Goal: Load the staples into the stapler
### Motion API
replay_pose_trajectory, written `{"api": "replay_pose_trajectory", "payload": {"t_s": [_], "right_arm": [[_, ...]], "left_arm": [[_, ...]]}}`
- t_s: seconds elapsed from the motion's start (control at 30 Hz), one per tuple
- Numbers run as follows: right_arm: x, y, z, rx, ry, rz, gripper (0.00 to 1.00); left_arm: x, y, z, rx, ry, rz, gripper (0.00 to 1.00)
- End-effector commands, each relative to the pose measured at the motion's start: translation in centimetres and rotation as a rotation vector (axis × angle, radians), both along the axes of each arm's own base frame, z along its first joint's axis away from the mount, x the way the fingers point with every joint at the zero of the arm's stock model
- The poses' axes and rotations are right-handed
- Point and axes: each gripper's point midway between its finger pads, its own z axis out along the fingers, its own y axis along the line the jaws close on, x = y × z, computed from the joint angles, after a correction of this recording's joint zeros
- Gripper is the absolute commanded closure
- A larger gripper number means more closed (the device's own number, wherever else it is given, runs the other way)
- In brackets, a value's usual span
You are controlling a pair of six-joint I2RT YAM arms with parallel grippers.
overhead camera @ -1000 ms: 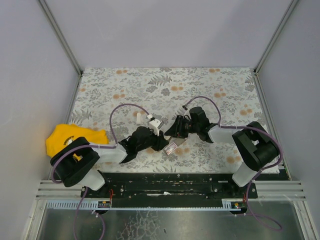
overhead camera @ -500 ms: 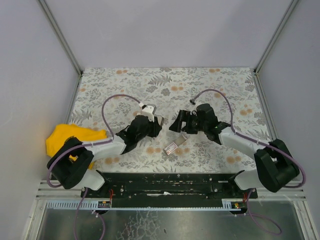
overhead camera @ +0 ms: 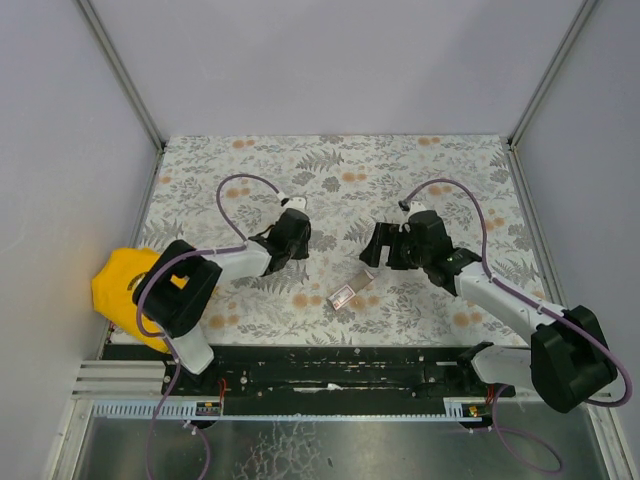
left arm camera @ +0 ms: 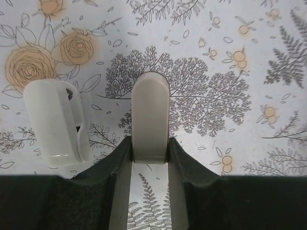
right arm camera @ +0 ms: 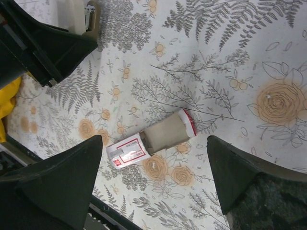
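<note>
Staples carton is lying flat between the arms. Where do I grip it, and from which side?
Come straight down with the right gripper and pinch the staples carton across its two long edges, near the middle. It lies flat with the tray slid partly out, so squeezing end to end would likely close it.

Staples (overhead camera: 350, 292) on the table (overhead camera: 450, 170), just before the right tool (overhead camera: 368, 250).

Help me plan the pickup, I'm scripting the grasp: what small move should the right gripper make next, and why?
Probably ease the right gripper down onto the staples. Its fingers stand open, holding nothing, and the carton lies flat on the table, centred between them in the wrist view, tray partly slid out.
</note>
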Motion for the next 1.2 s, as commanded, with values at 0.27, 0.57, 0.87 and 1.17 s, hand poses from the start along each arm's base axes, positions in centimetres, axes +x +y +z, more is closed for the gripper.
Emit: {"api": "replay_pose_trajectory", "payload": {"t_s": [0.27,0.57,0.87,1.17], "right_arm": [[1.1,-1.4,-0.3,-0.110,-0.086,0.029,0.04],[4.8,-3.2,4.0,-0.168,-0.235,0.005,0.02],[8.0,-18.3,7.1,-0.247,-0.424,-0.462,0.01],[5.8,-24.3,1.9,-0.464,-0.602,-0.693,0.02]], "left_arm": [[0.3,-0.5,0.3,-0.064,0.036,-0.022,0.23],[2.7,0.2,8.4,-0.289,-0.117,-0.058,0.06],[2.8,20.1,15.0,-0.365,-0.488,0.470,0.00],[-0.1,26.5,10.5,-0.081,-0.580,0.673,0.00]]}}
